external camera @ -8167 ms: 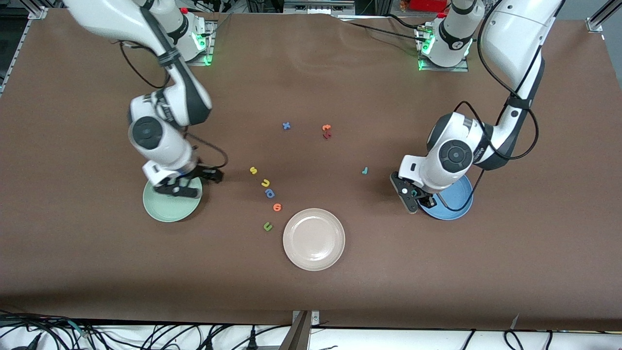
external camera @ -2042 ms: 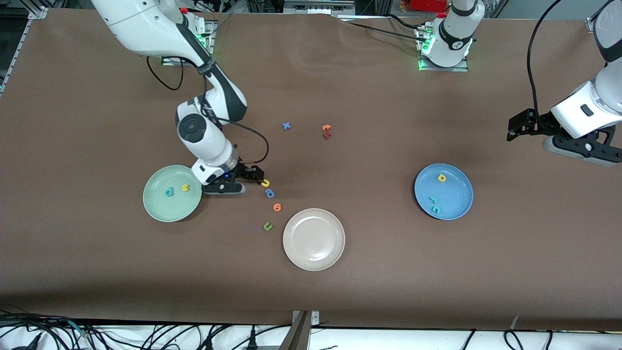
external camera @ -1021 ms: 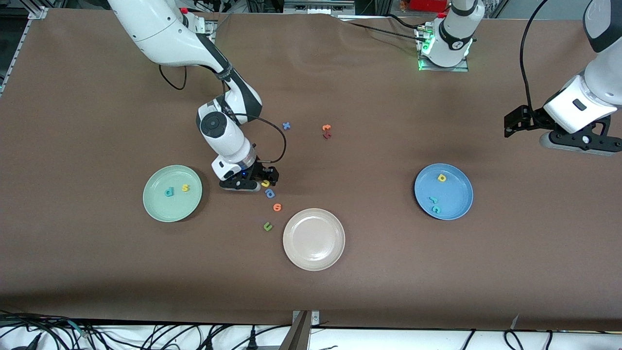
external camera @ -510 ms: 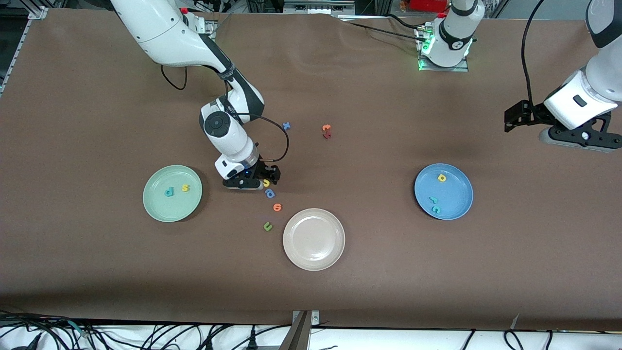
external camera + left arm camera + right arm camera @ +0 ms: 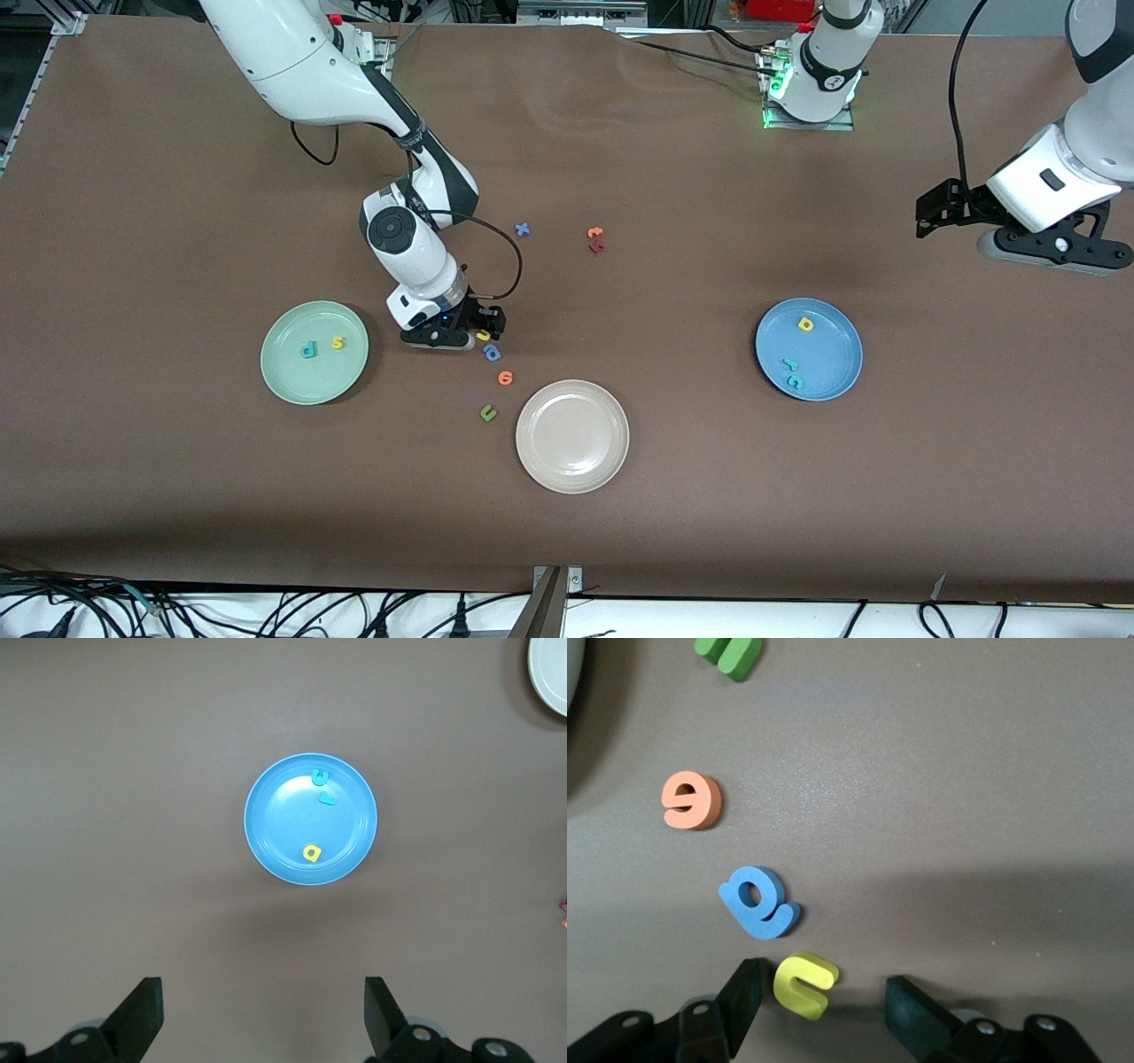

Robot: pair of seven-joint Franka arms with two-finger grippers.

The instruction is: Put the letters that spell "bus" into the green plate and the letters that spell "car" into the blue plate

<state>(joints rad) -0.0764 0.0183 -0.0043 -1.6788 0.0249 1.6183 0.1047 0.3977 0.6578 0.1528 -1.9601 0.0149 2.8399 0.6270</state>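
Progress stood well past halfway, by the look of it. The blue plate (image 5: 808, 349) held all three of its letters — the yellow "a" (image 5: 804, 324), the teal "r" (image 5: 788, 362) and the teal "c" (image 5: 796, 382) — so "car" looked finished. The green plate (image 5: 314, 353) carried the teal "b" (image 5: 307, 350) and the yellow "s" (image 5: 337, 342), lying apart from each other. Only the yellow "u" (image 5: 483, 335) was left, on the tabletop between the green plate and the beige plate (image 5: 572, 436).

The right hand (image 5: 479, 333) was down at that letter. In the right wrist view its fingers (image 5: 749, 997) stood on either side of the "u", one about touching it, the other with a clear gap, so the pinch did not look made yet. The letter itself was small, thick and soft-edged, lying flat on its face. Just beside it lay the blue letter (image 5: 757, 902), then the orange letter (image 5: 691, 800) and the green "u" (image 5: 729, 653) — none wanted.

The left hand (image 5: 932, 219) waited spread wide and empty, high over the left arm's end of the tabletop.
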